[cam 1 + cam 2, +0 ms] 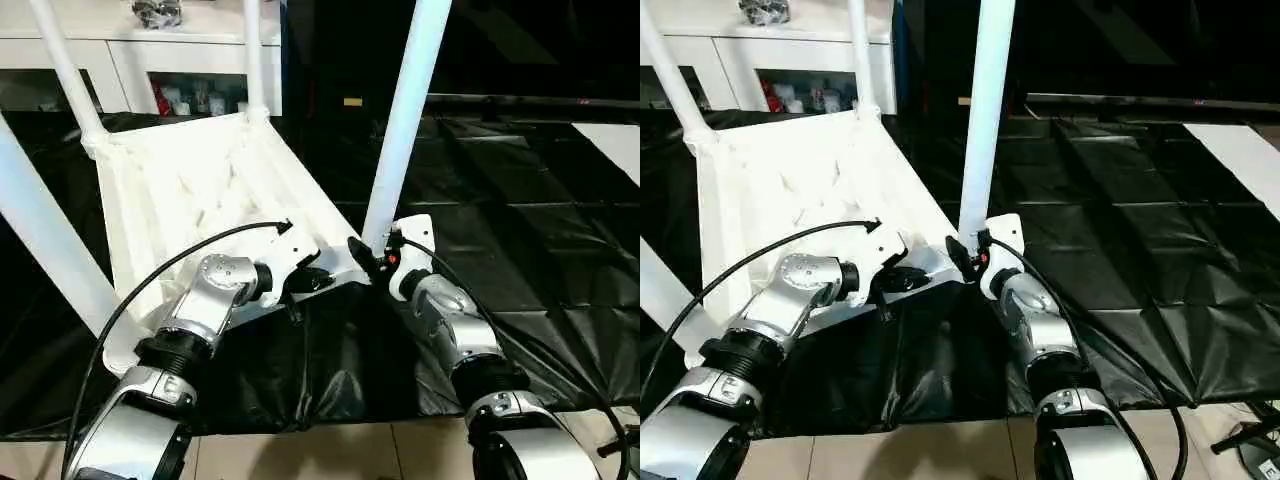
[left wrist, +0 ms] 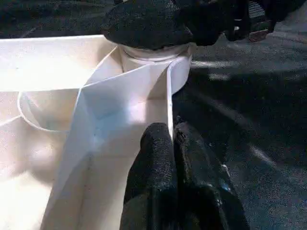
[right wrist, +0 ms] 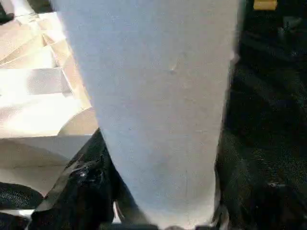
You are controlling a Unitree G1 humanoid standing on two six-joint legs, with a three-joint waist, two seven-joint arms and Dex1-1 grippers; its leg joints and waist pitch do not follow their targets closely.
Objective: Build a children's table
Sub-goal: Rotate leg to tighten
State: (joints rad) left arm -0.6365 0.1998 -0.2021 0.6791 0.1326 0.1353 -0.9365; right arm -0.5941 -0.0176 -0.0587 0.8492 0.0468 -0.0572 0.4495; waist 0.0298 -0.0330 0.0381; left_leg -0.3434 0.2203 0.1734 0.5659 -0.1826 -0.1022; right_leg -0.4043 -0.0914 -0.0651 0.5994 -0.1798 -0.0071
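Note:
The white tabletop [image 1: 180, 190] lies upside down on a black sheet, ribbed underside up, slightly tilted. Several white tube legs stand in its corner sockets. My right gripper [image 1: 375, 255] is partly open around the base of the near right leg [image 1: 405, 120], just above its socket; in the right wrist view the leg [image 3: 163, 96] stands between the fingers. My left gripper [image 1: 320, 280] is shut, its fingertips [image 2: 160, 139] pinching the tabletop's rim wall [image 2: 168, 91] beside that same corner.
A white cabinet [image 1: 120, 50] with glass doors stands behind the tabletop. The black sheet [image 1: 520, 220] covers the floor to the right, with tiled floor [image 1: 330, 450] at its near edge. A black cable [image 1: 150, 280] loops over my left forearm.

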